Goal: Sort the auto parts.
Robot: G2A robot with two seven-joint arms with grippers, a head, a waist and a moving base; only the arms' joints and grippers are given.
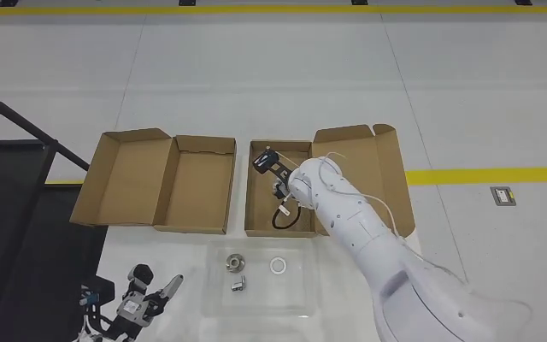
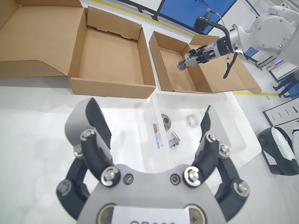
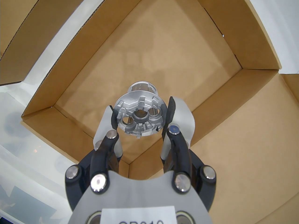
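- Metal, cast and grey: we see a flanged hub [image 3: 137,117] with round holes and ribbed notches, its rim clamped between the right gripper's [image 3: 142,113] dark pads.
- Our right wrist view shows the hub over the brown cardboard box's [image 3: 163,47] bare floor.
- Our left wrist view adds a clear plastic tray [image 2: 222,131] in front of that box, holding a white ring [image 2: 193,119], a flanged disc [image 2: 165,121] and a small bracket [image 2: 174,139].
- The left gripper [image 2: 150,113] hangs spread wide beside the tray's left edge.

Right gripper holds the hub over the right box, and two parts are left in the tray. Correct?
No: three parts are left in the tray, a flange, a ring and a bracket, per the left wrist view. The hub is over the right box.
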